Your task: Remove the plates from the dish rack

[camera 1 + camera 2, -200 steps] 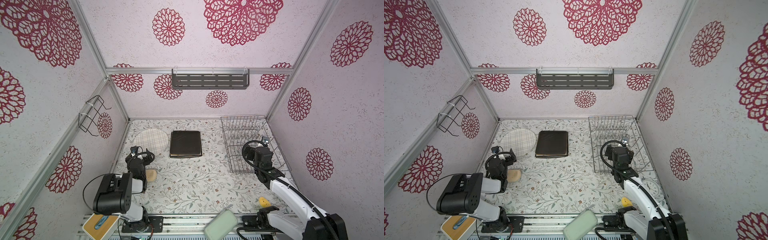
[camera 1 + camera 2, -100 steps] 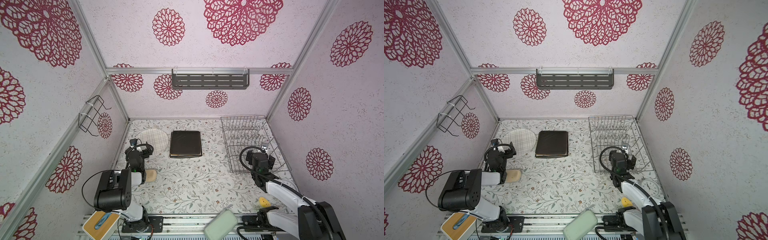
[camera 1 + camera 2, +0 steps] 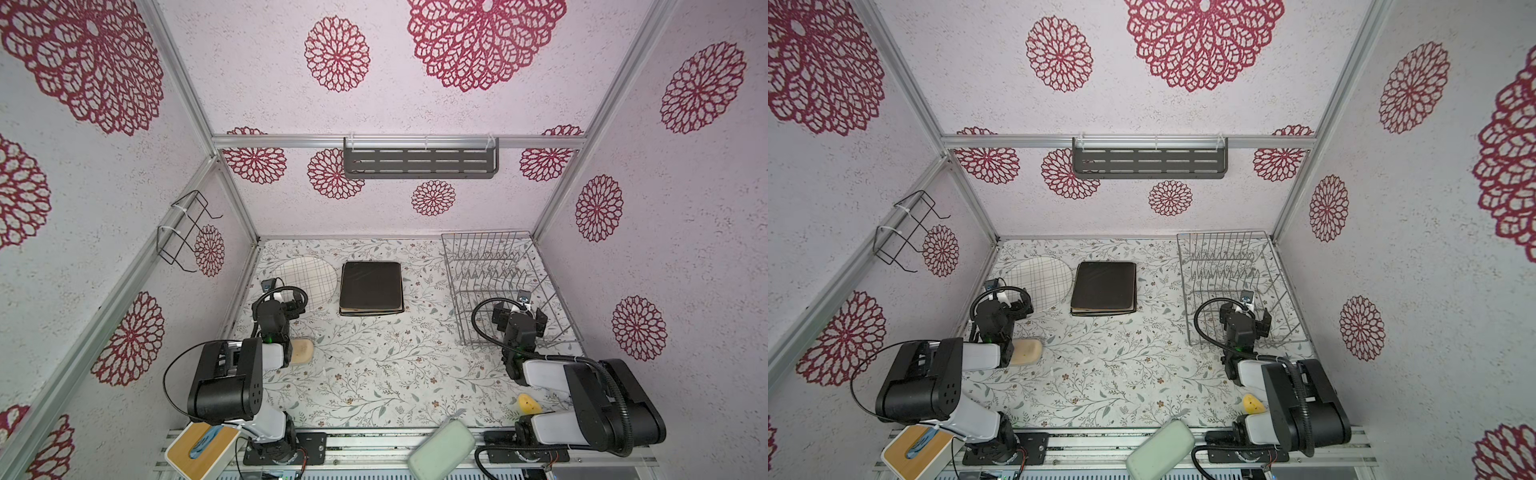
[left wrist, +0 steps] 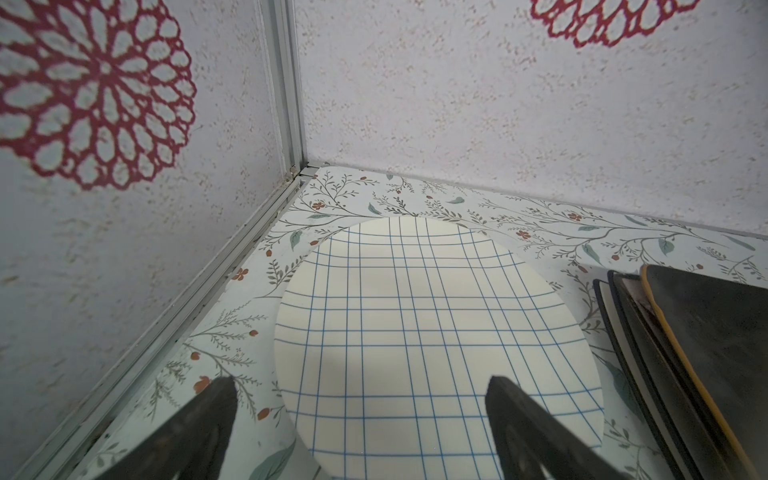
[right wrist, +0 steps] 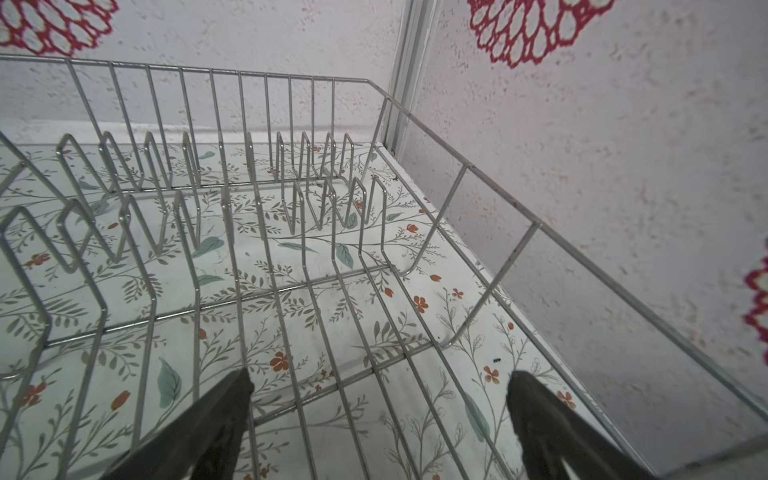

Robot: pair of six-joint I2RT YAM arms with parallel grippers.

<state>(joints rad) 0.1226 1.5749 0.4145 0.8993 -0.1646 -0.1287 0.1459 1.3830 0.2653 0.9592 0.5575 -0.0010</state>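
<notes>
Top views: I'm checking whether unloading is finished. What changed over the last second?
The right end effector drew back toward the rack's near edge as its arm folded; the left end effector edged slightly toward the round plate. Both open, empty. Round plate, square stack and rack stayed put.

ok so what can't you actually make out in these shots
- Stack of square plates: both top views show only rims below the dark brown one; the left wrist frame edge cuts off the stack's right and near parts, so no count.
- Round grid plate: near edge hidden by the left claw in both top views.
- Dish rack: near side partly hidden by the right claw in both top views.
- Yellow item: partly behind the right arm, unidentifiable.
</notes>
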